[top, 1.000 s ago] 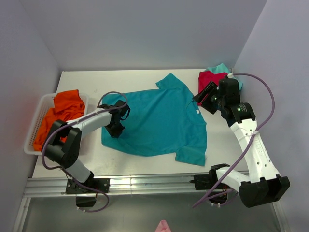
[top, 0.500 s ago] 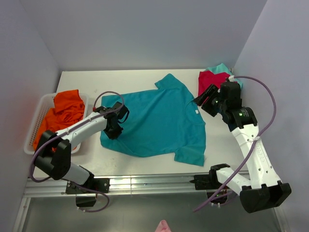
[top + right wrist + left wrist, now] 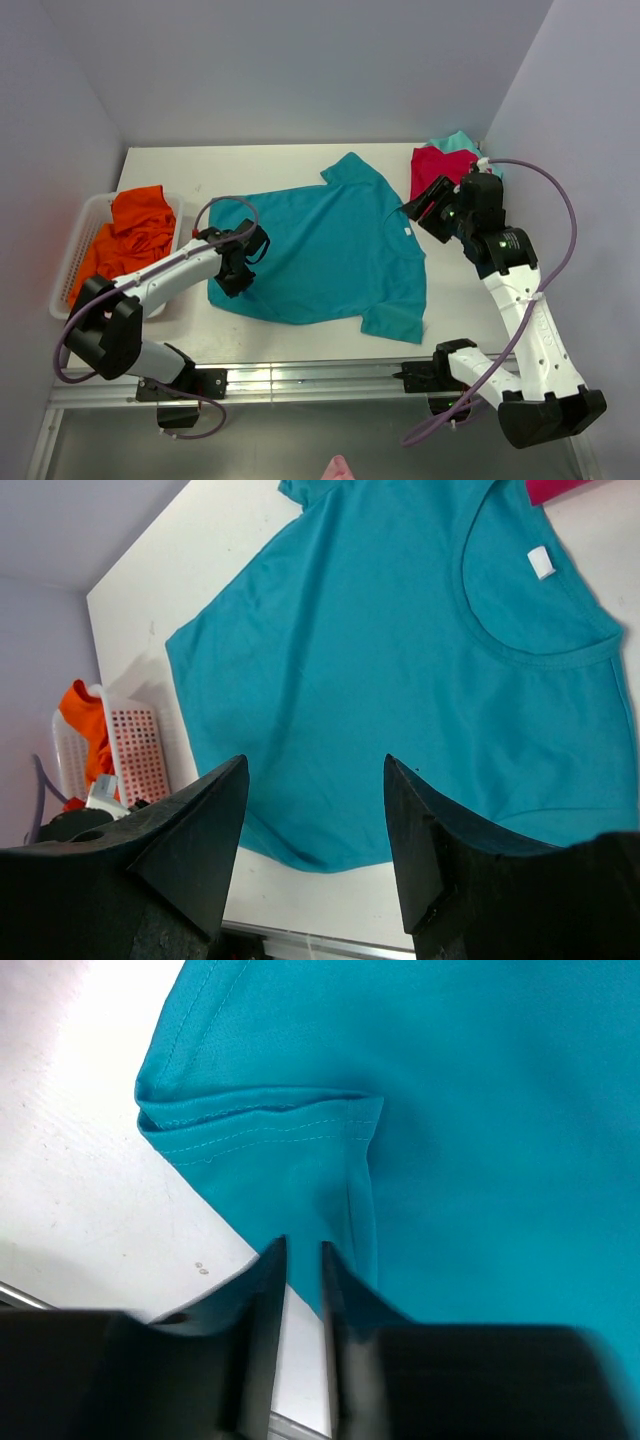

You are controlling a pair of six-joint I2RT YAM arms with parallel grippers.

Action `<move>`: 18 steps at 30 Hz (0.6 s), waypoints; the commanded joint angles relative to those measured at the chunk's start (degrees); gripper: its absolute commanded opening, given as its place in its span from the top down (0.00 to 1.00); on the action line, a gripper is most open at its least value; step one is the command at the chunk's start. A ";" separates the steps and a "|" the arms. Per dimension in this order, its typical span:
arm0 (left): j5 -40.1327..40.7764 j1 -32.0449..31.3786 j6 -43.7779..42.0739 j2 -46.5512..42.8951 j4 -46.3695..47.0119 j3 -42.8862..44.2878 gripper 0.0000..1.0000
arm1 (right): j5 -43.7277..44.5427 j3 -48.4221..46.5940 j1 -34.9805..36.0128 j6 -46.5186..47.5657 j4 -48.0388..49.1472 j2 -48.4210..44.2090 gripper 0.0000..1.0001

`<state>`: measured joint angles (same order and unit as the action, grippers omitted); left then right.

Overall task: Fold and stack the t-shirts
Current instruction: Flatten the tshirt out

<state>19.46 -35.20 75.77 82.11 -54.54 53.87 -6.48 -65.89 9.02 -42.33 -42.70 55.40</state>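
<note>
A teal-blue t-shirt point(image 3: 325, 250) lies spread flat mid-table, its white neck label point(image 3: 410, 232) toward the right. My left gripper point(image 3: 230, 285) sits low at the shirt's near-left hem corner. In the left wrist view its jaws point(image 3: 300, 1245) stand narrowly open; bare table shows between them and the folded-over hem point(image 3: 260, 1120) lies just beyond the tips. My right gripper point(image 3: 420, 205) hovers above the collar side, wide open and holding nothing point(image 3: 315, 762). Red point(image 3: 435, 165) and light-teal point(image 3: 458, 141) t-shirts are bunched at the back right. An orange t-shirt point(image 3: 135, 225) fills the basket.
A white perforated basket point(image 3: 70, 270) stands at the table's left edge, close to the left arm. Walls close in the back and both sides. A metal rail point(image 3: 300, 380) runs along the near edge.
The left jaws have parted slightly and no longer pinch the hem; the left arm has swung outward. The right gripper has drifted slightly right.
</note>
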 commanded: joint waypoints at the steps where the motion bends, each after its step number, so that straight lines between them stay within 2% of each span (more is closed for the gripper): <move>1: 1.28 -0.40 0.61 -1.51 0.04 -0.43 0.71 | 0.59 1.11 0.39 0.49 0.51 -1.25 0.37; 7: 1.19 -0.48 -1.23 3.40 1.46 1.68 0.59 | 0.33 1.64 0.39 0.32 0.86 -1.34 0.37; 18: 0.57 -0.48 -3.43 9.74 3.22 6.16 0.59 | 0.24 1.99 0.39 0.40 0.95 -1.08 0.37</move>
<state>19.40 -35.35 73.78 91.15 -52.16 57.32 -6.50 -64.31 9.13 -42.33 -42.87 54.98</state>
